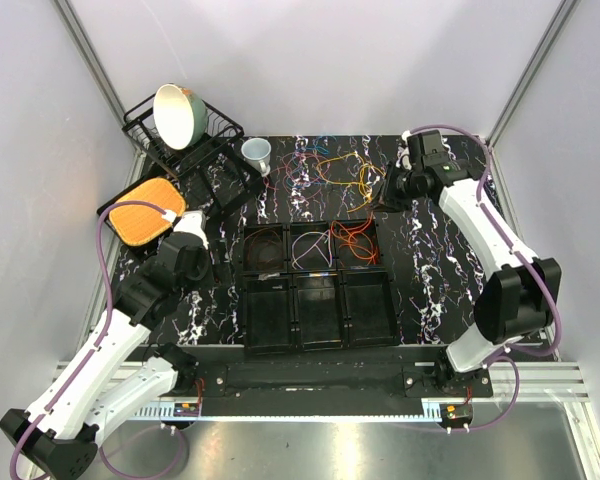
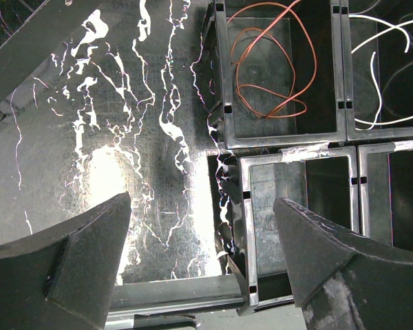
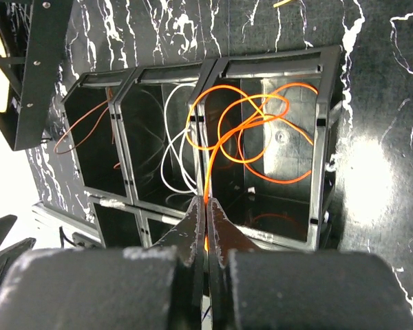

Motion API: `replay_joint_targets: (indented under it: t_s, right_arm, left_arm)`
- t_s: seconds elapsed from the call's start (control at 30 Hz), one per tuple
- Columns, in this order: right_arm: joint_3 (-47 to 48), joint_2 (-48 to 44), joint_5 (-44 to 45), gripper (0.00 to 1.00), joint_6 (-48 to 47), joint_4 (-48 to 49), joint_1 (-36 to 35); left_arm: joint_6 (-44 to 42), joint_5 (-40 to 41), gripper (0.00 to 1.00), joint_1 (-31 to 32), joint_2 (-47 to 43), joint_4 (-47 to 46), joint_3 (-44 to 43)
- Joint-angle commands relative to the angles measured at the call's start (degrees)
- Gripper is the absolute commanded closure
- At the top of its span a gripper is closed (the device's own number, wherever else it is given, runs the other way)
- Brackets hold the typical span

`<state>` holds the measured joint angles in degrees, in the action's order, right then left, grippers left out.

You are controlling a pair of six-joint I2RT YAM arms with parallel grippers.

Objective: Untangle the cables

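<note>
Black plastic tray of six compartments (image 1: 292,272) sits at centre frame. Its upper row holds a thin brown cable (image 1: 263,247) at left, a thin white cable (image 1: 310,250) in the middle and a bright orange cable (image 3: 248,130) at right. The right gripper (image 3: 206,206), fingers pressed together, pinches the orange one. The left gripper (image 2: 201,199) is spread beside the tray. More tangled coloured cables (image 1: 325,165) lie at upper centre.

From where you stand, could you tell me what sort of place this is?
Probably a robot lab cell: white panels on aluminium framing, left arm and right arm bolted to a rail, a marbled table with sorting bins.
</note>
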<state>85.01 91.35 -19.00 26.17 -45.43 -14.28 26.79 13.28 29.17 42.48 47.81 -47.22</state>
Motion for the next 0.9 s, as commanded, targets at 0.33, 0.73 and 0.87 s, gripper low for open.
replay_joint_targets:
  t_s: [0.33, 0.73, 0.87]
  right_arm:
    - [1.21, 7.08, 5.11, 1.0, -0.16, 5.88, -1.98]
    - [-0.11, 10.86, 10.39, 1.0, -0.07, 9.75, -4.61]
    - [-0.28, 11.22, 11.53, 1.0, -0.07, 9.83, -6.1]
  left_arm:
    - [-0.59, -0.53, 0.12, -0.25, -0.29, -2.64, -0.94]
    - [-0.68, -0.62, 0.12, -0.25, 0.41, -2.64, -0.94]
    - [-0.68, -0.36, 0.12, -0.25, 0.41, -2.64, -0.94]
